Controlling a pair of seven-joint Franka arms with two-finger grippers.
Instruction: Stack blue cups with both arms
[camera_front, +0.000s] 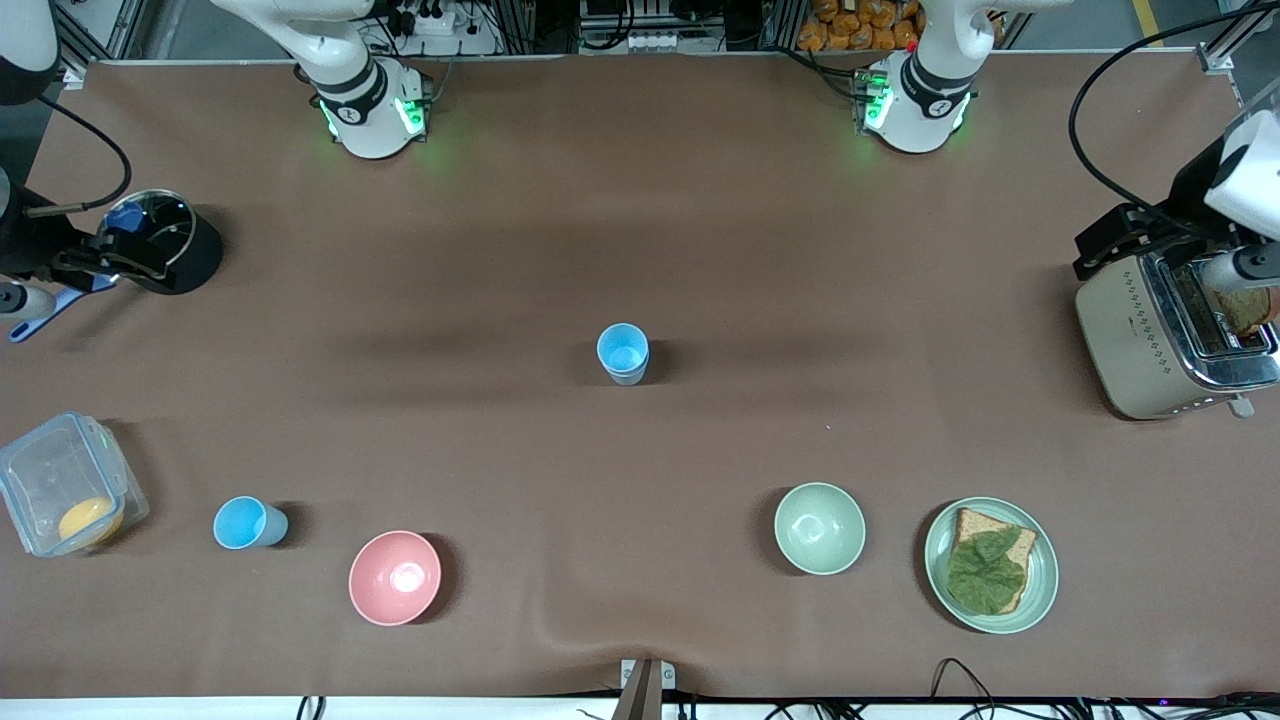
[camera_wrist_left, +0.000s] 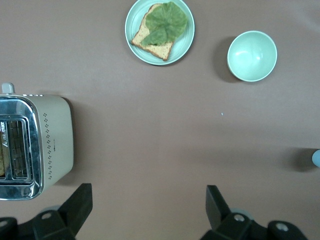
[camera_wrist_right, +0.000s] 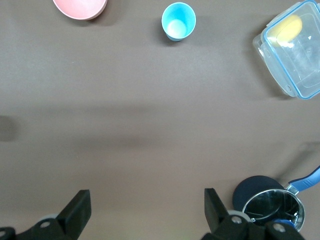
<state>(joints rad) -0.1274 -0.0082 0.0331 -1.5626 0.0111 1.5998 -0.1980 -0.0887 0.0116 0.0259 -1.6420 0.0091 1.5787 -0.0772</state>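
While both arms wait at the ends of the tabletop (camera_front: 640, 200), the front view shows the paler cup (camera_front: 623, 353) upright at the middle, mouth up, and the sky-blue cup (camera_front: 248, 523) nearer the camera toward the right arm's end, close to the pink bowl (camera_front: 394, 577). The right arm looks the nearer one to it.

In the left wrist view, the left pincer (camera_wrist_left: 149, 202) hangs released beside the toaster (camera_wrist_left: 34, 147), well apart from either cup.

In the right wrist view, the right pincer (camera_wrist_right: 147, 210) is spread wide by the pot (camera_wrist_right: 272, 206); the sky-blue cup (camera_wrist_right: 178, 21) stands upright, axis vertical, well apart from it.
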